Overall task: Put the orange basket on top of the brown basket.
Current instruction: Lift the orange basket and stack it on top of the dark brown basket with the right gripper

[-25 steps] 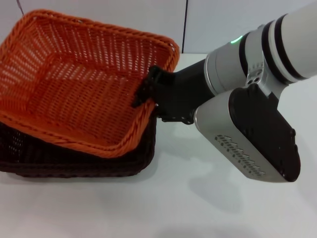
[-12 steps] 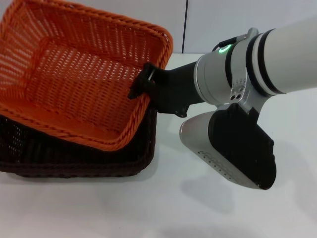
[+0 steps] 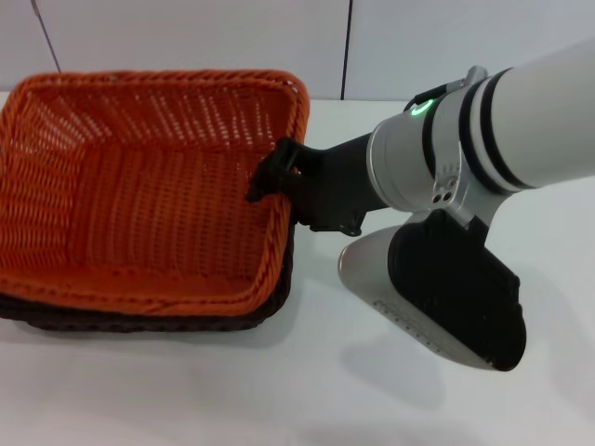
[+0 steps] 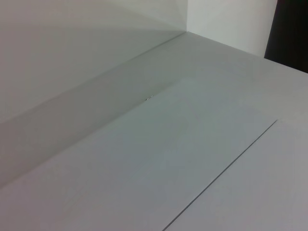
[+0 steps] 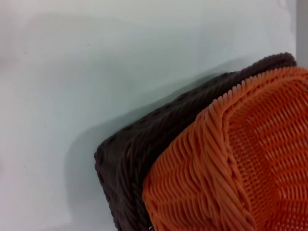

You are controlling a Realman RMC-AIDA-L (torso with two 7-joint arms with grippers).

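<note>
**Inspector:** State the position of the orange basket (image 3: 139, 186).

**Assistant:** It sits nested in the brown basket (image 3: 139, 319), on the left half of the white table (image 3: 307, 390) as the head view shows it. The orange rim lies close to level. Of the brown basket only a dark band shows beneath the near edge and at the near right corner. The right wrist view gives one corner: the orange basket (image 5: 231, 168) rests inside the brown basket (image 5: 139, 159), whose woven wall stands just outside and below the orange rim.

**Inspector:** And the right tool?

**Assistant:** The right tool (image 3: 270, 177) is at the orange basket's right-hand rim, about midway along that side. Its black fingers are opening around the braided edge, loosening on the rim, one finger visible on the inner side of the wall. The right arm reaches in from the right, its white and grey links above the table.

**Inspector:** The left tool?

**Assistant:** It appears in no view. The left wrist view shows only a pale flat surface (image 4: 144, 159) and a wall (image 4: 72, 57).

**Inspector:** Other items?

**Assistant:** A white panelled wall (image 3: 232, 37) stands behind the table.
</note>
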